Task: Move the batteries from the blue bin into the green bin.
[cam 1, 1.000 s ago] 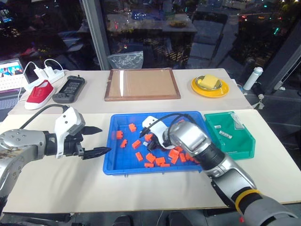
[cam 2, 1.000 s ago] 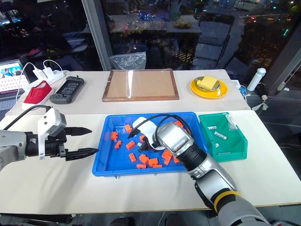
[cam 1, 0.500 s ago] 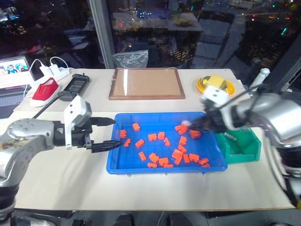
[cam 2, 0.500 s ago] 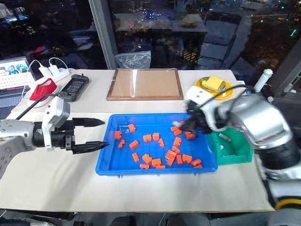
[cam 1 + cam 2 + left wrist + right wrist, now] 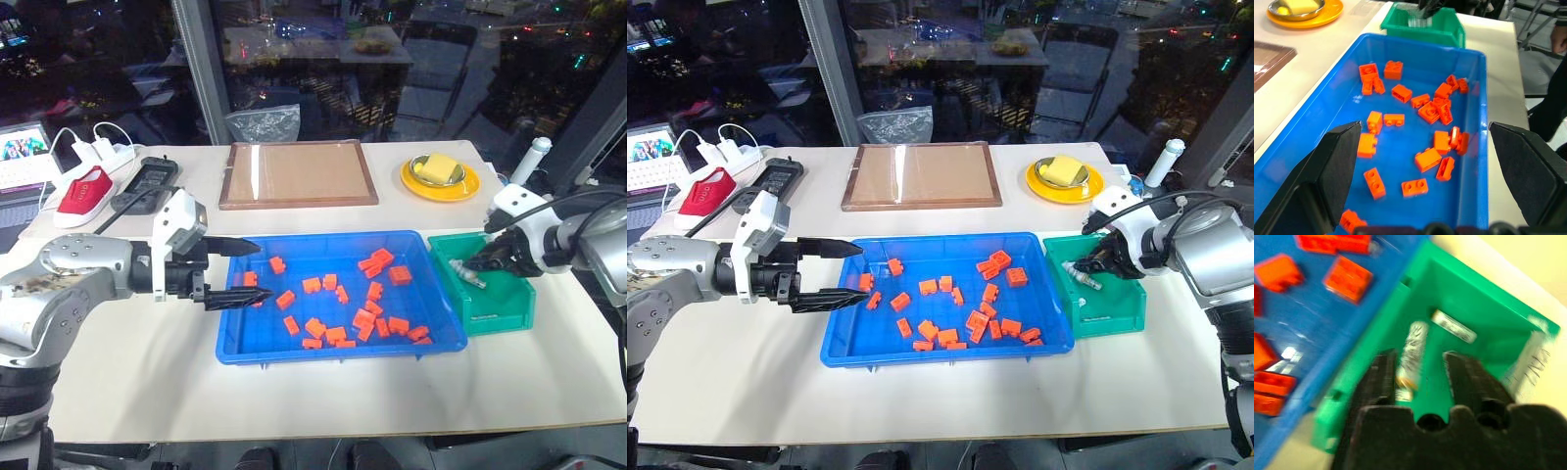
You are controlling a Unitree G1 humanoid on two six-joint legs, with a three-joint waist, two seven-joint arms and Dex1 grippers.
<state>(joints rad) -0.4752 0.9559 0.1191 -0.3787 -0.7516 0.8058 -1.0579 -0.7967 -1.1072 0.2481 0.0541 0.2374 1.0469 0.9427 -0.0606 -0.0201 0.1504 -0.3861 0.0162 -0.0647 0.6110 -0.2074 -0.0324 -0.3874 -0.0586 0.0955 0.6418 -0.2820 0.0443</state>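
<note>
Right tool [image 5: 1420,372], fingers spread over the green bin [image 5: 509,308] at the blue bin's [image 5: 338,348] right end, is letting go of a battery [image 5: 1411,352], so it should lift straight clear, while the left tool [image 5: 240,269] waits, spread, at the tray's left edge.
</note>
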